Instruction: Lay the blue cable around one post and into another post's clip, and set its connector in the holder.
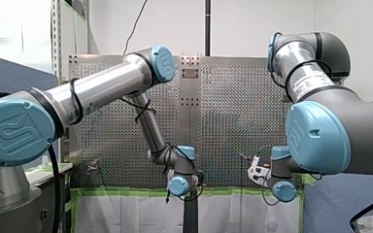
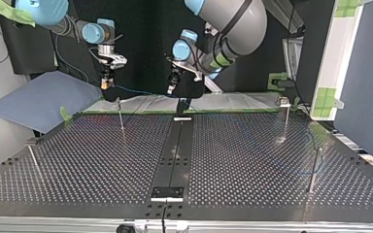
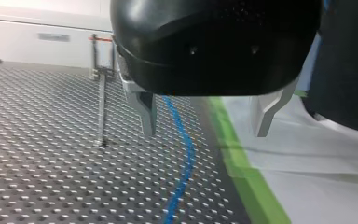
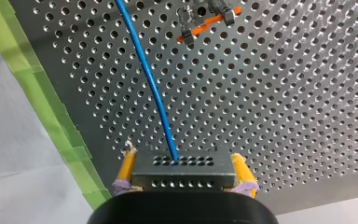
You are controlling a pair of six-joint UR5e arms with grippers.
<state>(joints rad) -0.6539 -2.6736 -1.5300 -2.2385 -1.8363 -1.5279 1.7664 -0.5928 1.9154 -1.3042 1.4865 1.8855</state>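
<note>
In the top view my right gripper point(image 2: 107, 82) hangs at the left, above the far edge of the perforated table point(image 2: 252, 160). Its wrist view shows the yellow pads point(image 4: 127, 168) pressed against both sides of a dark grey block, the connector point(image 4: 182, 179), so this gripper is clamped on it. The blue cable point(image 4: 145, 74) leaves the top face of the connector and runs straight ahead of the fingers over the holed plate. It passes just beside a post head with an orange clip point(image 4: 207, 19), which sits well ahead of the gripper. I cannot tell whether the cable touches that clip. A strip of green tape point(image 4: 42, 98) borders the plate off to one side of the gripper.

Further right in the top view, my left gripper point(image 3: 206, 133) also hangs over the far edge, near the right one but apart from it. Its two metal fingers point(image 3: 147, 109) stand wide apart with nothing between them. The cable lies on the table below them. It is nearer the finger on the side of a thin upright post point(image 3: 102, 109), and it curves back under the gripper without touching either finger. That post stands beyond that finger, clear of the cable. The green tape runs along the table edge below the other finger.
</note>
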